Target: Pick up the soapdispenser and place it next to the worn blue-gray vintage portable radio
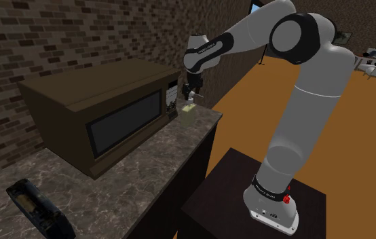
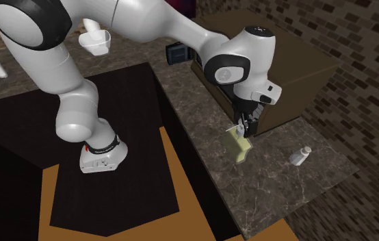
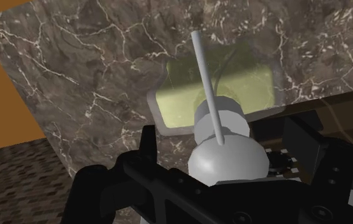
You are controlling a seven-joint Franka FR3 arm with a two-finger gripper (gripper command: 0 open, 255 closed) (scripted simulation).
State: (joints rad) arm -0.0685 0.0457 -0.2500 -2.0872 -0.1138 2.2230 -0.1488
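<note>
Currently the soap dispenser (image 1: 188,108) is seen standing upright on the marble countertop (image 1: 139,170), its long axis vertical and its grey pump end turned up toward the gripper (image 1: 192,94). It is placed just off the control-panel corner of the brown microwave (image 1: 105,115), close to the countertop edge that faces the stand. Its body (image 2: 237,145) is rendered a translucent yellow-green.

From the wrist view, the dispenser (image 3: 232,83) is looked down on along its axis. The body's top is shown as an oblong whose longer side runs parallel to the line between the two fingers. A thin grey spout (image 3: 206,83) is carried out from the rounded pump head, pointing away from the microwave and roughly across the countertop toward its stand-side edge.

The gripper (image 3: 223,137) is held directly over the pump, pointing straight down. The jaws are kept apart, one black finger (image 3: 148,149) on each side of the pump, and a gap can be made out between each finger and the grey neck, so nothing is clasped.

The worn blue-grey radio (image 1: 37,207) is laid at the opposite end of the countertop, well apart from the dispenser, with the microwave between them. A small white bottle (image 2: 300,156) is found standing upright near the countertop's back edge, beyond the dispenser.
</note>
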